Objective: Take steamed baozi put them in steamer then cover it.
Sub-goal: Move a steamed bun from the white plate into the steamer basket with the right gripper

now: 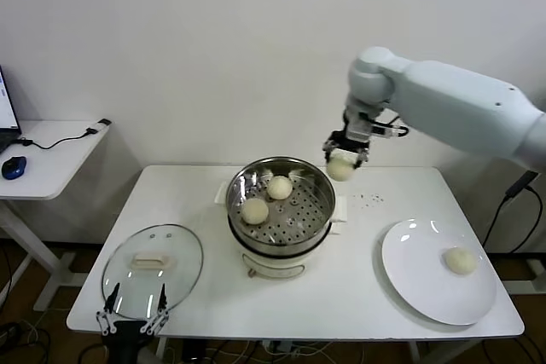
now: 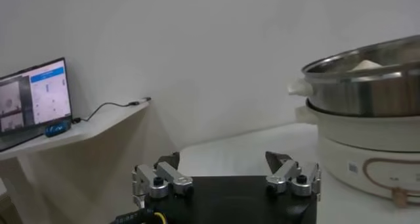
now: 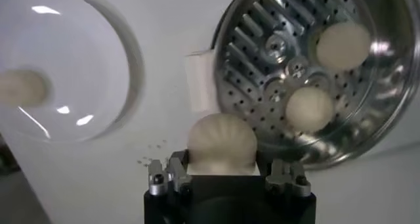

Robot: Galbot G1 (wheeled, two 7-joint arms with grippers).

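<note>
A white rectangular worktop (image 1: 358,296) carries a round shiny steel steamer basket (image 1: 317,178) with a perforated bottom, sitting on a cream-white electric pot base (image 1: 281,263) near the middle. Two smooth, domed cream-white baozi lie inside the basket: one (image 1: 254,210) toward the robot's left and nearer the front, the other (image 1: 280,187) just behind it, close but apart. The right gripper (image 1: 343,166) hangs in the air above the basket's far right rim, its fingers (image 3: 172,176) closed around a third baozi (image 3: 222,143); in the right wrist view this bun sits between the fingers, over the edge of the basket and the pot's white side handle (image 3: 199,82). A fourth baozi (image 1: 460,260) rests alone on a flat round white plate (image 1: 418,283) at the right of the worktop, well apart from the steamer. A round clear glass cover (image 1: 153,268) with a metal rim and cream-white oblong handle (image 1: 152,258) lies flat at the front left of the worktop. The left gripper (image 1: 133,320) waits low at the worktop's front left edge, just beside the cover, its fingers (image 2: 161,179) spread wide and holding nothing.
</note>
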